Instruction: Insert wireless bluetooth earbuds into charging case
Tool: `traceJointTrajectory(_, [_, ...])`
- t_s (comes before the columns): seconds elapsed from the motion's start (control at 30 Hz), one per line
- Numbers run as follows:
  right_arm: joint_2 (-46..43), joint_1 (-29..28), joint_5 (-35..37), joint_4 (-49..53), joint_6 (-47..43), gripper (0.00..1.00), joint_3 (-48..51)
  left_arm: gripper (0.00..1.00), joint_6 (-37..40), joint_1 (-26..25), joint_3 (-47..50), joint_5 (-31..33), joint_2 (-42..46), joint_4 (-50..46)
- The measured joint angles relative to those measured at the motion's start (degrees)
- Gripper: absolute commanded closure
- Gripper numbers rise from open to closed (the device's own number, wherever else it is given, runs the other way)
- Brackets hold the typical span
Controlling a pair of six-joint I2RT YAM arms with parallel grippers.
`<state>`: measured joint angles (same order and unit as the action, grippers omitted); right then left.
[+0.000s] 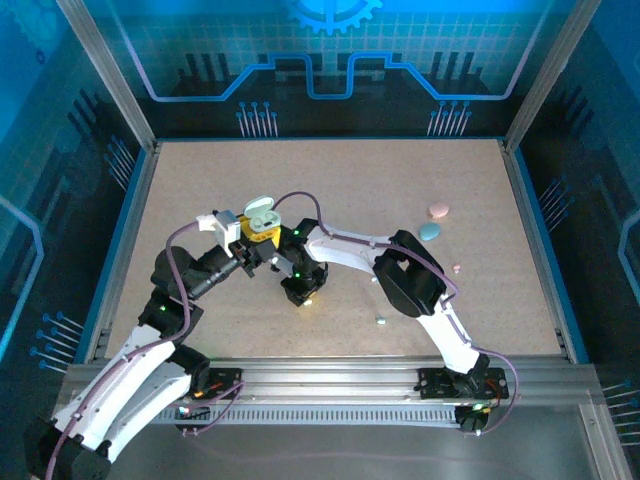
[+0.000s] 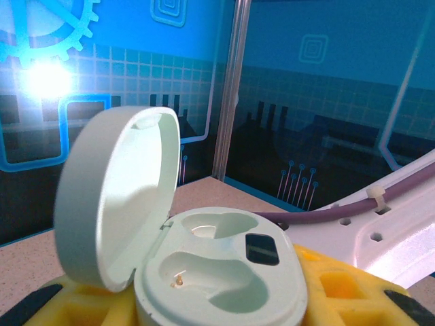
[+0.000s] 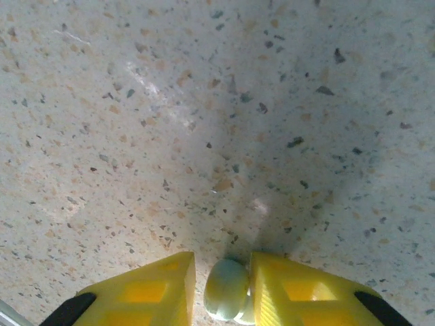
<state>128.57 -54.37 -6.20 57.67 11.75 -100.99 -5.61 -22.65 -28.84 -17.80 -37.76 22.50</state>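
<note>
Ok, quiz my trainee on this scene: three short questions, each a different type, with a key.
1. True or false: the charging case has its lid shut.
2. What sits between the right end effector fingers? A) a coin B) a pale earbud C) nothing
3. Fill in: the left end effector holds the case, and both its sockets are ____.
Key: 1 false; 2 B; 3 empty.

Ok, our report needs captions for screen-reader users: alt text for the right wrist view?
A pale bluish-white earbud sits between the right gripper's two yellow fingers at the bottom edge, with speckled beige tabletop behind.
</note>
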Motion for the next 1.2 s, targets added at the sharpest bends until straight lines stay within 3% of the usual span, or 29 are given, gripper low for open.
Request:
traceJointTrajectory(0.43, [0.37,0.35,0.17,0.63,1.31,0.80,-0.61,0.64,0.00,0.00,0.00,0.00,0.00,-0.26])
traceJointTrajectory(0.63, [-4.90,3.89,-5.33,-4.81,4.20,0.80,6.75,0.64,-0.02,0.00,0.00,0.00,-0.66,-0.20])
traceJointTrajectory(0.77, [-13.81,10.43,-13.22,-11.08,7.63,0.80,15.26,0.64,-0.09,0.00,0.00,0.00,-2.32,-0.17])
traceJointTrajectory(0.97, [-27.98,24.57,-31.85,-25.31,15.41,0.81,27.28,0.64,-0.44,0.00,0.00,-0.04,-5.35,0.81])
traceJointTrajectory(1.2, [-30.75,31.19,-53.81,-37.31,22.86,0.81,30.08,0.64,-0.46,0.00,0.00,-0.50,-9.77,3.52])
